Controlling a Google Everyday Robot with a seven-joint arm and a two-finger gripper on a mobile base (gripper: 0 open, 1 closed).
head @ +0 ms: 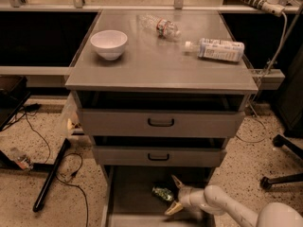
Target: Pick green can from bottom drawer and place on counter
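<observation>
The green can [163, 193] lies on its side on the floor of the open bottom drawer [128, 200], under the two upper drawers. My gripper [173, 195] reaches in from the lower right on a white arm. Its two pale fingers are spread open, one above and one below the level of the can's right end, with the can just left of them. It holds nothing. The counter [156, 60] is the grey cabinet top above.
On the counter stand a white bowl [109, 44] at the left and two clear plastic bottles [161, 26] [215, 49] lying at the back right. Cables and a black rod [49, 176] lie on the floor at the left. A chair base [281, 167] is at the right.
</observation>
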